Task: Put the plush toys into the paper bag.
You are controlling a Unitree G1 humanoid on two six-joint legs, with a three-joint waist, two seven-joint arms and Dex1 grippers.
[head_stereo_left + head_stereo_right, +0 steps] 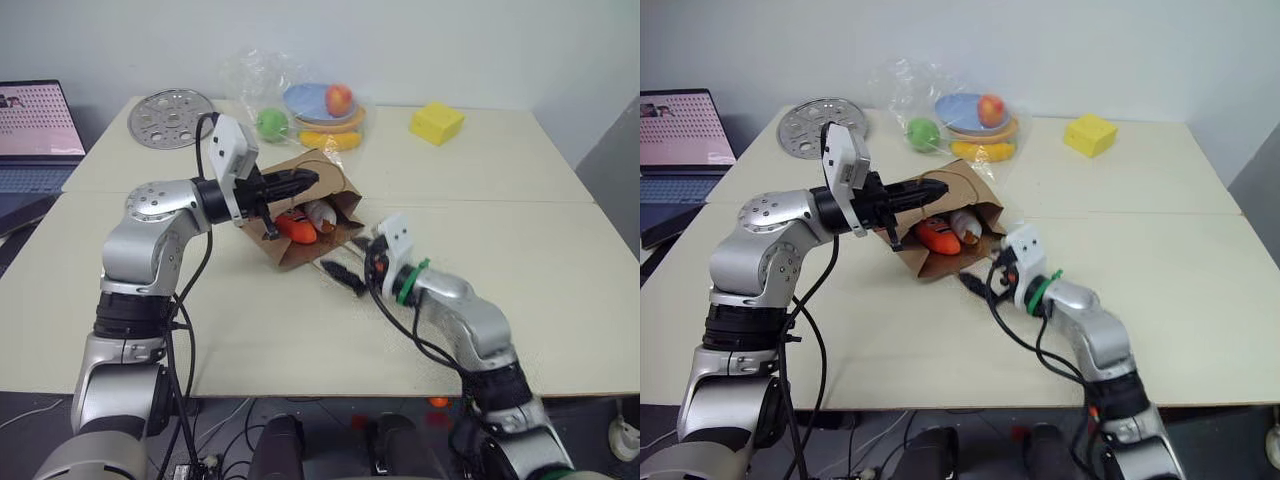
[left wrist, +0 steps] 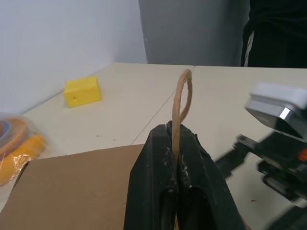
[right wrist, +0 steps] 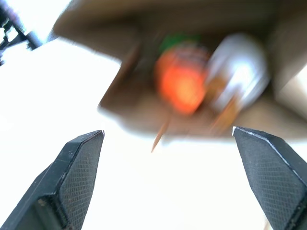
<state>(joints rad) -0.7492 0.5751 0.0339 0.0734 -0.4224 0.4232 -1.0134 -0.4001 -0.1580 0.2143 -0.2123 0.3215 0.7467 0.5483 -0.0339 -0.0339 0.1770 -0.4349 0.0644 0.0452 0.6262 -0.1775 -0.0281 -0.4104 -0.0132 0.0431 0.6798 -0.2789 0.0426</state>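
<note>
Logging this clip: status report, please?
Left gripper shut on brown paper bag's twisted handle. Right gripper open, empty, outside the bag mouth. Orange carrot plush and white plush inside. Nothing blocking.

Both plush toys (image 1: 305, 224) lie inside the paper bag (image 1: 300, 255) on the table (image 1: 480, 180).

Brown paper bag (image 1: 300, 255), orange carrot (image 1: 295, 228), yellow block (image 1: 436, 122).

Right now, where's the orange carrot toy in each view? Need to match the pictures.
Left eye: carrot toy lies inside the open paper bag, centre of picture.
Right eye: carrot toy inside the bag mouth, just left of centre.
Left wrist: not in it.
Right wrist: blurred orange shape inside the bag, upper middle.
Shared landmark: the white toy beside it.
</note>
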